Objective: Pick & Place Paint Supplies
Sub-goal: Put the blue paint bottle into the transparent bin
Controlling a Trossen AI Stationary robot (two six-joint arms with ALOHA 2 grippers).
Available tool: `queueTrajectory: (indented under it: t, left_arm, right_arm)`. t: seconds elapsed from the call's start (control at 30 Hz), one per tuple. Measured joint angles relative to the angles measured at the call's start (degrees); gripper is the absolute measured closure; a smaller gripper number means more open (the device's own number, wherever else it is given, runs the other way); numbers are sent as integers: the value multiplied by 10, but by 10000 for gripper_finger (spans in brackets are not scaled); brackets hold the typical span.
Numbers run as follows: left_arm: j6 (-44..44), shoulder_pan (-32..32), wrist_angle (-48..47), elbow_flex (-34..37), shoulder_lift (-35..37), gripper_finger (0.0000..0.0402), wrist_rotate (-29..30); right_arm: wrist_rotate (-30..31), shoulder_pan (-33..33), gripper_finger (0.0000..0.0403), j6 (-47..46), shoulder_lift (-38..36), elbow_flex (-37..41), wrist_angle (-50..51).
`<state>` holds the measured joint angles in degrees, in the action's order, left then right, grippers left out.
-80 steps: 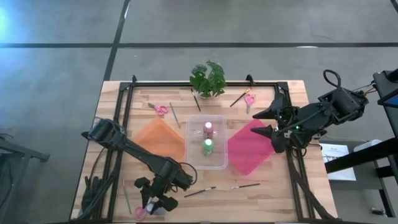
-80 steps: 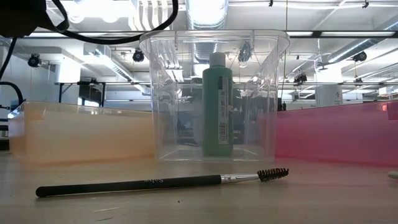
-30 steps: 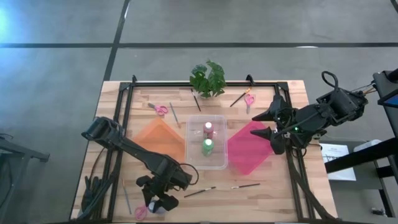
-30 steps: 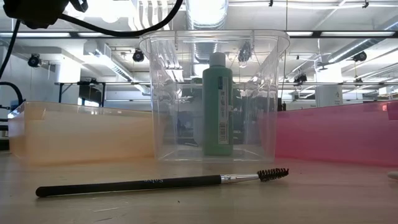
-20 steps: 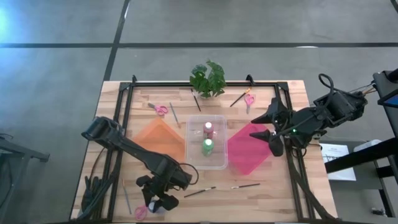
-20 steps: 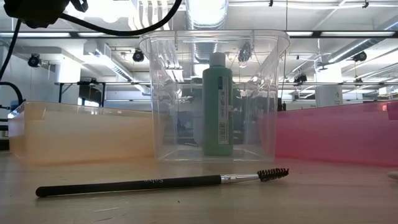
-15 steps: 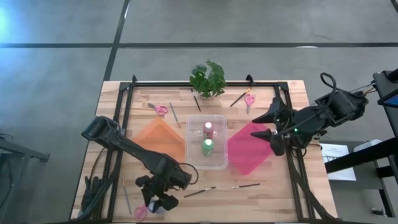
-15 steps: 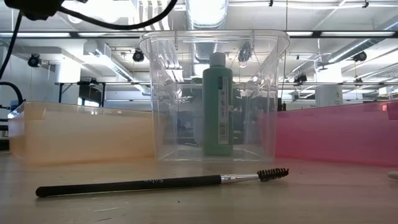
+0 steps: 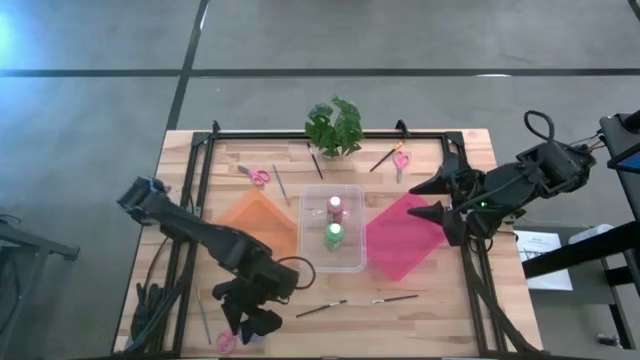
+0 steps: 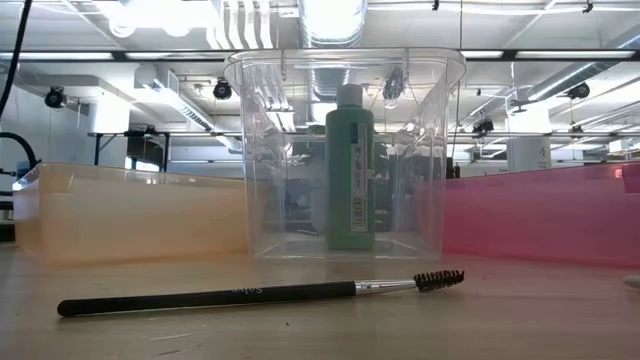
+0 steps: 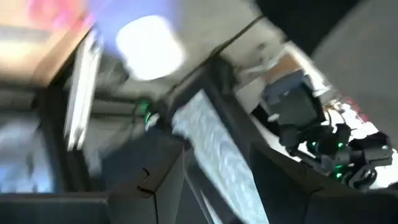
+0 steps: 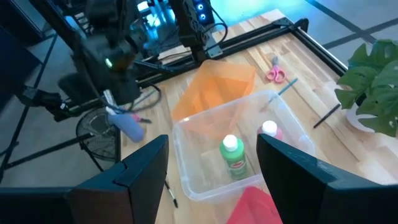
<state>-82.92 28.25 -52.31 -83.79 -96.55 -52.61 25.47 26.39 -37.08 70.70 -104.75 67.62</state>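
My left gripper (image 9: 250, 322) hangs over the table's near-left corner, part open and empty, above a blue paint bottle (image 12: 129, 126) with a white cap (image 11: 149, 37). In the high view the gripper hides the bottle. A clear bin (image 9: 333, 262) in the table's middle holds a pink bottle (image 9: 335, 207) and a green bottle (image 9: 333, 236), both standing on their bases. Two thin brushes (image 9: 322, 308) (image 9: 395, 298) lie flat in front of the bin. My right gripper (image 9: 435, 203) stands open above the pink mat's right edge, with nothing between its fingers. My left gripper has nothing between its two fingers (image 11: 143, 180), and the blue bottle stands apart from them. The fingers slant downward. The bottle stands on the table, not held.
An orange mat (image 9: 262, 222) lies left of the bin and a pink mat (image 9: 403, 235) right of it. A plant (image 9: 335, 125) stands at the far edge. Pink scissors (image 9: 258, 177) (image 9: 400, 160) and more brushes (image 9: 281, 185) lie at the back. A pink thing (image 9: 225, 343) lies by the near-left corner.
My left gripper has gone up from the table's near-left corner without the blue bottle, and its wrist has rolled a little. The bottle still stands on the table.
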Motion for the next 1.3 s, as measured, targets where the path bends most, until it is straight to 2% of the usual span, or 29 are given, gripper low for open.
queueTrajectory:
  t: [0.07, 0.17, 0.3, 0.37, 0.43, 0.6, 0.7, 0.8, 0.97, 1.1, 1.2, 1.3]
  left_arm:
    - [9, 10, 56, -2, 28, 212, 71]
    - [61, 42, 165, -3, 73, 212, 220]
    - [238, 102, 283, -3, 107, 212, 465]
    - [331, 127, 339, -3, 108, 212, 568]
    - [421, 127, 389, -3, 103, 212, 609]
    - [561, 87, 524, -7, 102, 213, 679]
    - [696, 80, 563, -35, 112, 213, 685]
    - [718, 80, 465, -77, 129, 213, 681]
    - [716, 88, 124, -195, 134, 213, 689]
    - [661, 117, -133, -288, 110, 213, 664]
    - [618, 138, -250, -311, 82, 213, 620]
    - [594, 163, -316, -308, 66, 213, 579]
  right_arm:
    - [0, 0, 162, -2, -2, 0, -2]
    - [0, 0, 162, -3, -5, 0, -7]
    - [0, 0, 162, -13, -5, 0, -9]
    - [1, 0, 162, -22, -5, 0, -10]
    - [7, 0, 162, -35, -5, 0, -10]
    - [33, 0, 162, -90, -4, 0, -13]
    - [40, 0, 162, -109, -5, 0, -27]
    - [47, 0, 162, -122, -5, 0, -42]
    - [73, 0, 162, -137, -5, 0, -50]
    - [84, 0, 162, -140, -5, 0, -56]
    - [94, 0, 162, -150, -4, 0, -55]
    - [101, 0, 162, -158, -4, 0, -55]
